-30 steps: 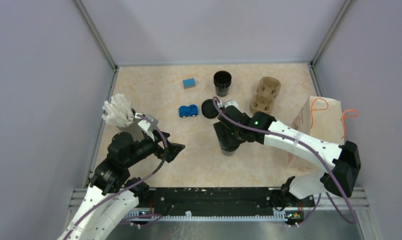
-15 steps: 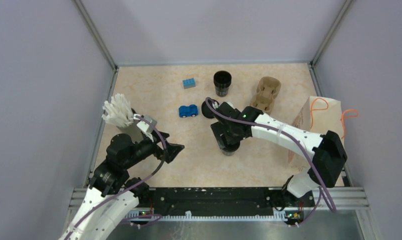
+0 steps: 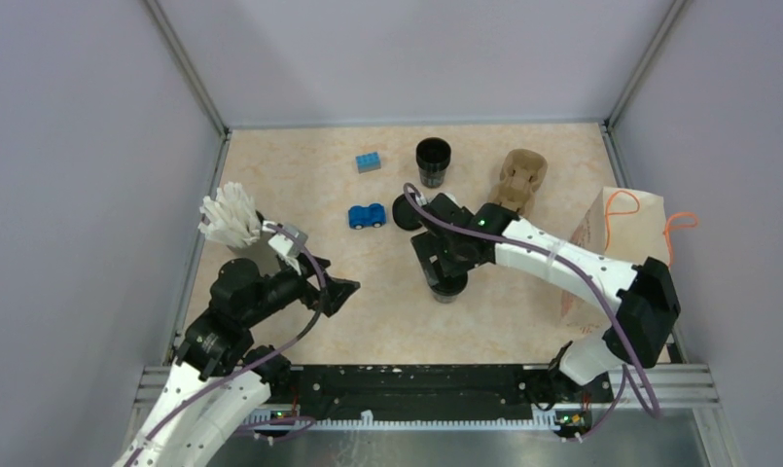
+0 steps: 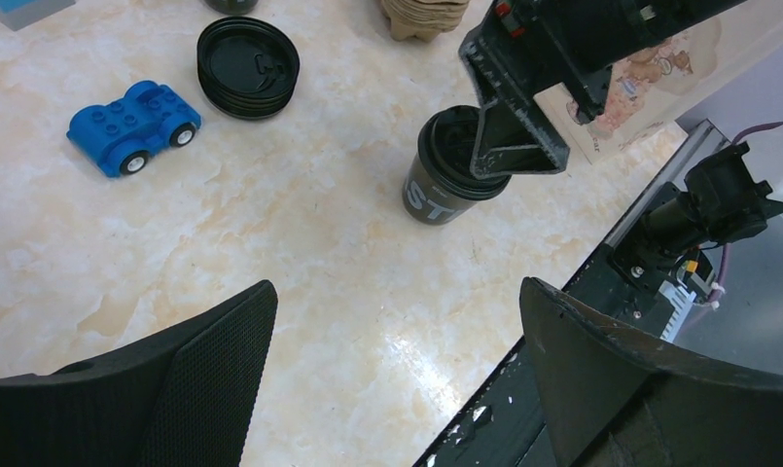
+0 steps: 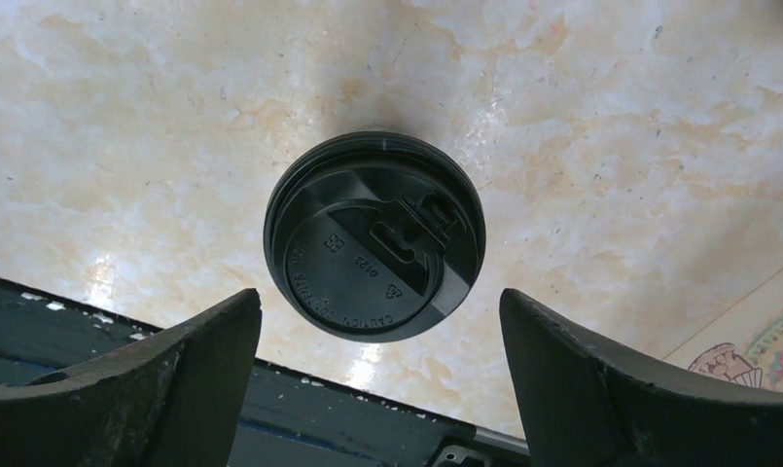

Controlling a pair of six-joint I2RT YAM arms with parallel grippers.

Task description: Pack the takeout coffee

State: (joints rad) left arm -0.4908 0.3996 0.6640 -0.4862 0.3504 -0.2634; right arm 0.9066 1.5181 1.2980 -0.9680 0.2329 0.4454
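A black ridged cup point(image 3: 433, 161) stands open at the back of the table. A flat black lid point(image 3: 404, 211) lies in front of it and shows in the left wrist view point(image 4: 248, 66). A second dark cup with white lettering point(image 4: 436, 185) stands mid-table with a black lid on it point(image 5: 374, 248). My right gripper point(image 3: 446, 270) hangs open just above this lidded cup, jaws spread wide to either side point(image 5: 379, 389), holding nothing. My left gripper point(image 3: 343, 292) is open and empty over bare table near the front edge point(image 4: 397, 389).
A blue toy car point(image 3: 367, 215) and a blue brick point(image 3: 369, 161) lie left of the cups. A brown pulp carrier point(image 3: 516, 180) lies at the back right. A paper bag with orange handles point(image 3: 616, 233) stands at the right. A grey cup of white utensils point(image 3: 231, 222) stands at the left.
My right arm's wrist has shifted slightly to the back left above the lidded cup. The cup has stayed in place. The left arm has not moved.
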